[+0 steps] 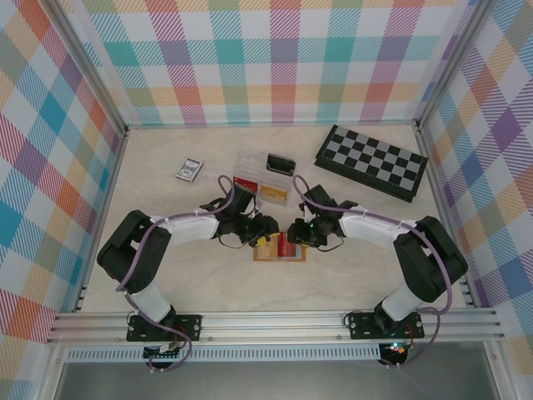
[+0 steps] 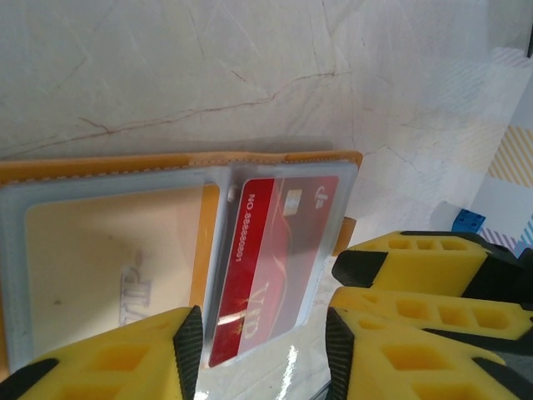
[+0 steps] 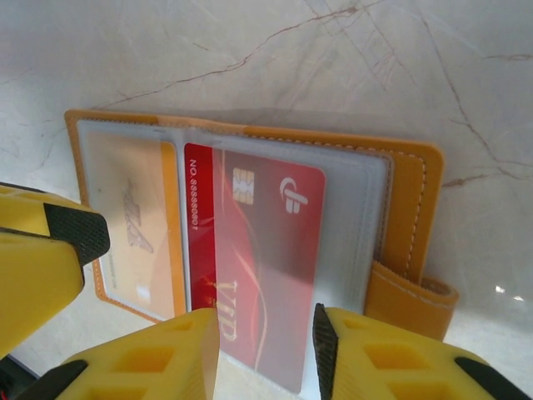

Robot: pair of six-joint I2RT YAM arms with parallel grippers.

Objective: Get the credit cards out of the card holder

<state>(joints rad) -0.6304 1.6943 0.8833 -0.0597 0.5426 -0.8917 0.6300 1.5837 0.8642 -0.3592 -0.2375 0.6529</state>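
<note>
The orange-tan card holder point(image 1: 280, 248) lies open on the marble table between both grippers. Its clear sleeves hold a red VIP credit card point(image 2: 275, 250) point(image 3: 258, 258) and a beige card point(image 2: 108, 258) point(image 3: 129, 217). My left gripper point(image 1: 265, 227) point(image 2: 262, 342) stands open with its jaws on either side of the red card's sleeve, a gap showing beside one pad. My right gripper point(image 1: 296, 232) point(image 3: 265, 342) faces it from the other side, its jaws part closed astride the red card's end. The card holder's orange cover point(image 2: 100, 167) point(image 3: 412, 208) lies flat.
A folded chessboard point(image 1: 372, 161) lies at the back right. A clear plastic box point(image 1: 260, 185) with red and yellow contents sits just behind the grippers, with a small dark object point(image 1: 280, 163) behind it. A small card box point(image 1: 189, 169) lies at the back left.
</note>
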